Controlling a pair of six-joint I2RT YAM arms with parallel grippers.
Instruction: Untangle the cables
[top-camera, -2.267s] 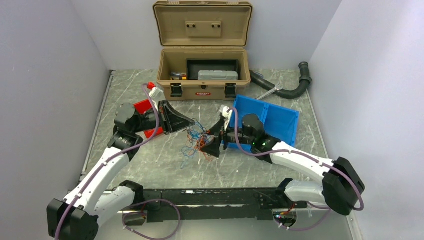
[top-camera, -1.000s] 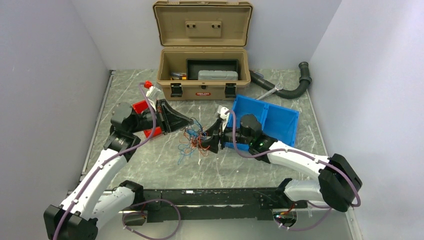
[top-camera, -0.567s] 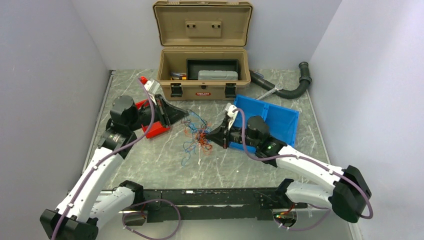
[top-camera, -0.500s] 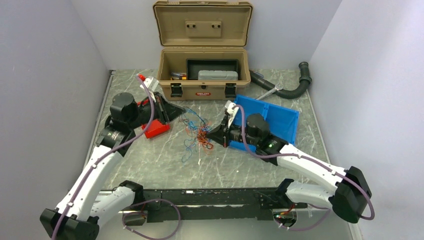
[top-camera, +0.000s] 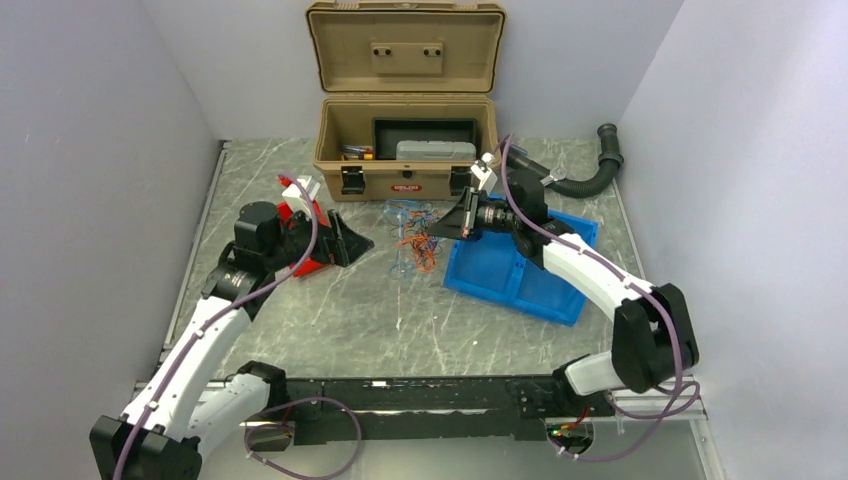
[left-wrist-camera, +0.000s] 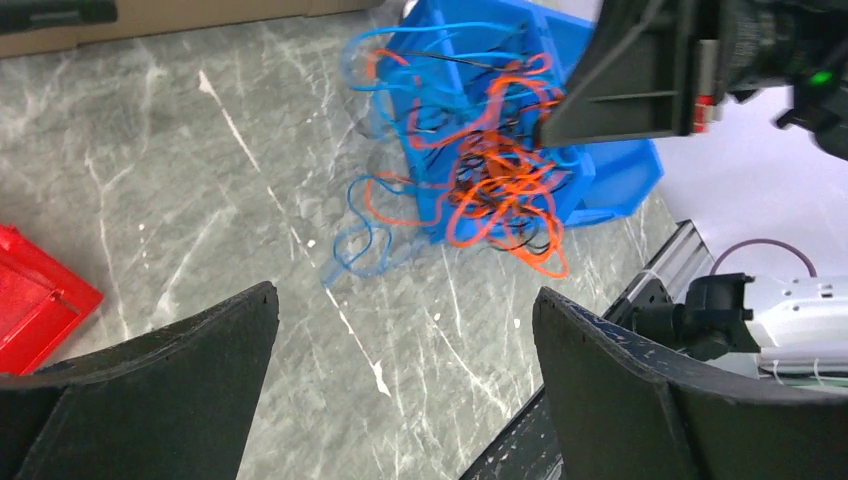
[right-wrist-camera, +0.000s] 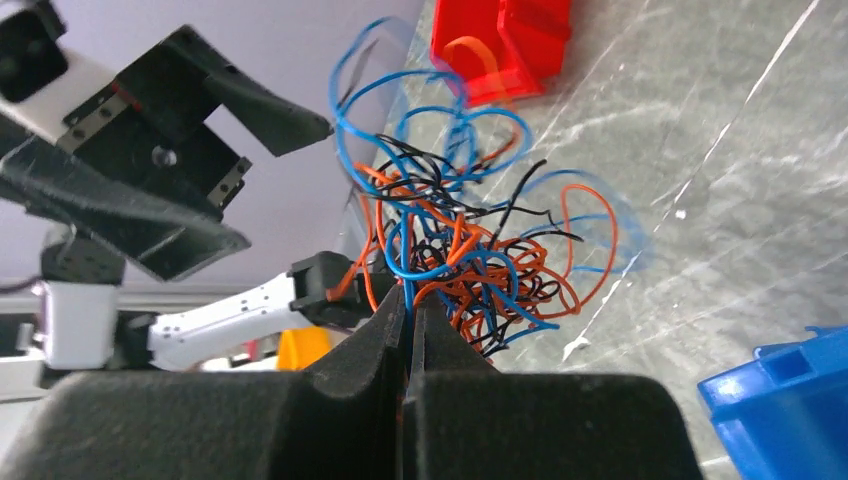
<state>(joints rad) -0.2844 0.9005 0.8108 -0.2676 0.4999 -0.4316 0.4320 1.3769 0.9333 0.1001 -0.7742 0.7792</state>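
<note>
The cables (top-camera: 413, 232) are a small tangle of thin orange, blue and black wires in front of the toolbox. My right gripper (top-camera: 447, 228) is shut on them from the right. In the right wrist view a blue strand runs between the closed fingertips (right-wrist-camera: 392, 310) of the right gripper (right-wrist-camera: 409, 296), and the tangle (right-wrist-camera: 470, 250) bunches just beyond them. My left gripper (top-camera: 347, 243) stands open to the left of the bundle, apart from it. In the left wrist view its gripper (left-wrist-camera: 405, 295) holds nothing, and the cables (left-wrist-camera: 485, 170) hang ahead of it.
An open tan toolbox (top-camera: 405, 150) stands at the back. A blue bin (top-camera: 520, 285) lies under the right arm. A red bin (top-camera: 305, 258) sits beside the left gripper. A black corrugated hose (top-camera: 590, 178) curves at the back right.
The left gripper let go of the cables, opened wide and drew back left. The right gripper shut on the tangle and carried it back and right, towards the toolbox.
</note>
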